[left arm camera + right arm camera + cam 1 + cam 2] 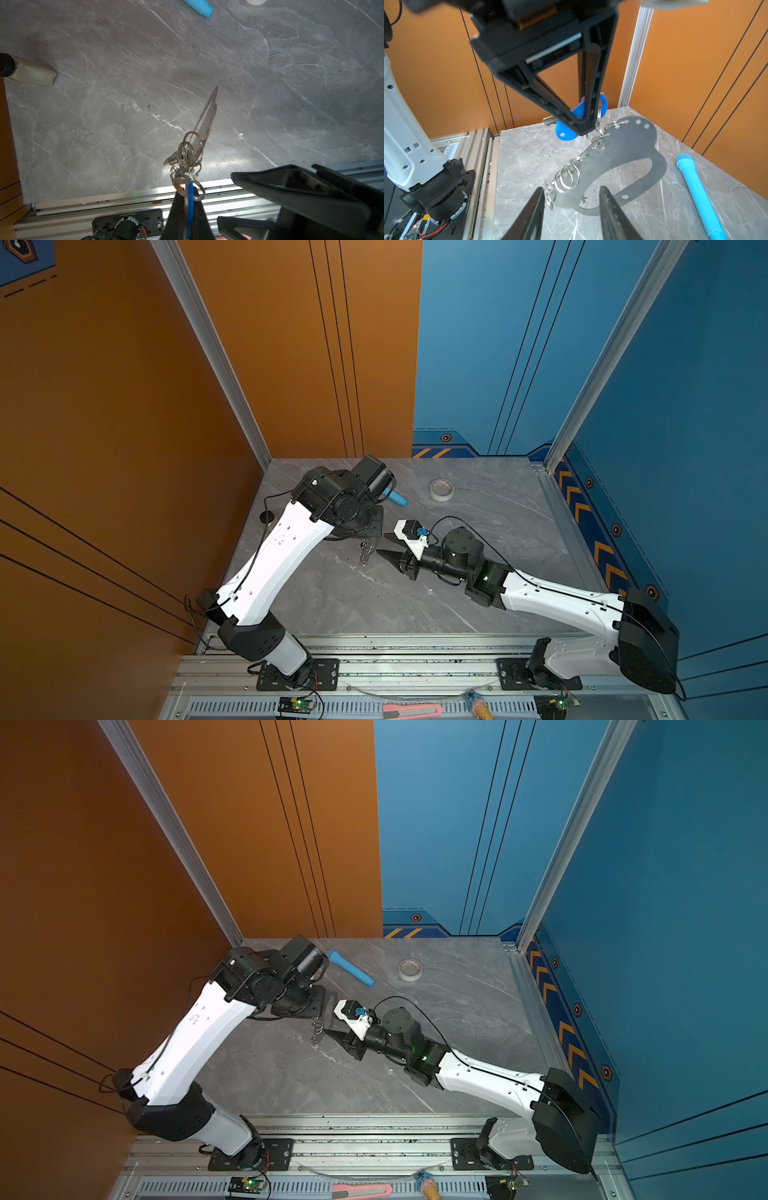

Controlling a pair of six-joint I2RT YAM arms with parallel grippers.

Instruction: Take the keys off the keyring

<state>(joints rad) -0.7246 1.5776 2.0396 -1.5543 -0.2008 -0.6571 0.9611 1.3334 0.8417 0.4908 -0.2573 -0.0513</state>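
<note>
left end effector [583,127] pinches the keys [563,133], keyring [633,141] hanging below. right end effector [572,188] sits part open beside it; next it should reach around it, squeeze and pull.

White-shelled arms [282,556] with black joints [332,497], thin black cables [455,517], a black triangular-framed left hand [583,127], apparently a green wrist light [485,577].

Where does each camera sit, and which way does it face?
Top views: high in front of the table, looking down; left arm, right arm show.
Left wrist: on left arm, facing down at table; left tool, shut on keys, shows.
Right wrist: on right arm, facing keyring; open right tool shows.
Both wrist views share the keyring.
</note>
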